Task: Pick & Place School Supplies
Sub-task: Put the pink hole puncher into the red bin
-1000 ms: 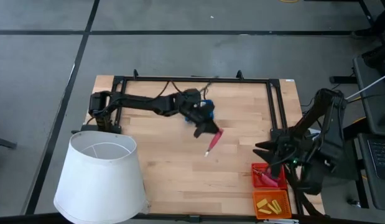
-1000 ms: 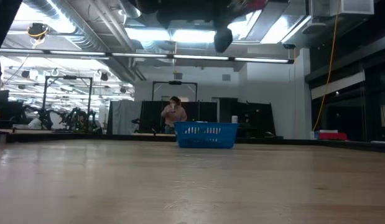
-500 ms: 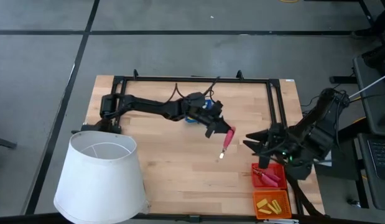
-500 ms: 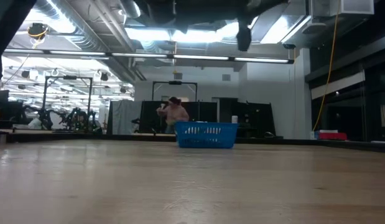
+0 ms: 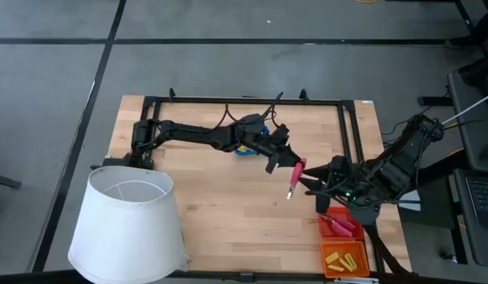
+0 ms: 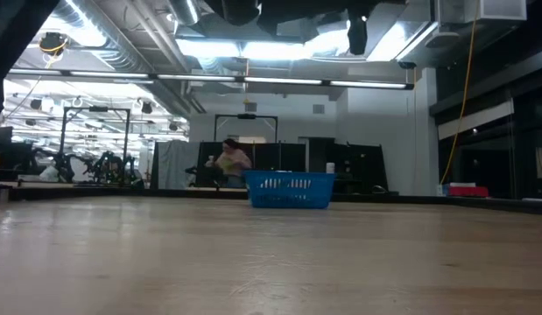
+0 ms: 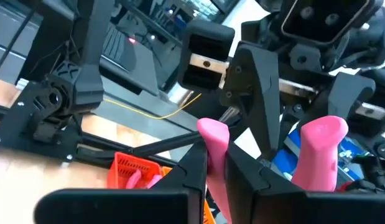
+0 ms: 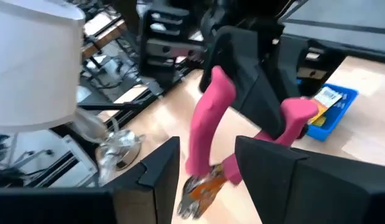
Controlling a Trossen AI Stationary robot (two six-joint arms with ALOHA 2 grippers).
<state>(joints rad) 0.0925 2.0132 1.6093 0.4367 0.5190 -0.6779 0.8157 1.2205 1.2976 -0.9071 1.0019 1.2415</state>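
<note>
My left gripper [image 5: 281,158] reaches over the table's middle right and is shut on a red-handled plier-like tool [image 5: 293,178], which is held in the air. My right gripper [image 5: 313,183] is open just right of the tool. In the right wrist view its fingers [image 8: 156,182] stand on either side of the tool's metal head [image 8: 198,193]; whether they touch it I cannot tell. A second red-handled tool [image 5: 338,224] lies in the red tray [image 5: 325,213]. Yellow packs [image 5: 343,259] lie in the orange tray [image 5: 325,251]. My left gripper pinches one pink-red handle [image 7: 214,144] of the tool between its two fingers; the other handle [image 7: 320,149] stands free beside them. The tool is lifted clear of the table and slants down from the fingers, metal head [image 5: 289,194] lowest.
A blue tray [image 5: 244,149] sits under the left arm near the table's far middle. The big white lampshade [image 5: 129,225] stands at the near left corner. A black frame [image 5: 348,134] runs along the far and right sides. A person [image 6: 228,161] sits beyond the table.
My left gripper has carried the tool toward the table's right edge, keeping it lifted and shut on it. My right gripper has moved from above the red tray toward the table's left, up to the tool.
</note>
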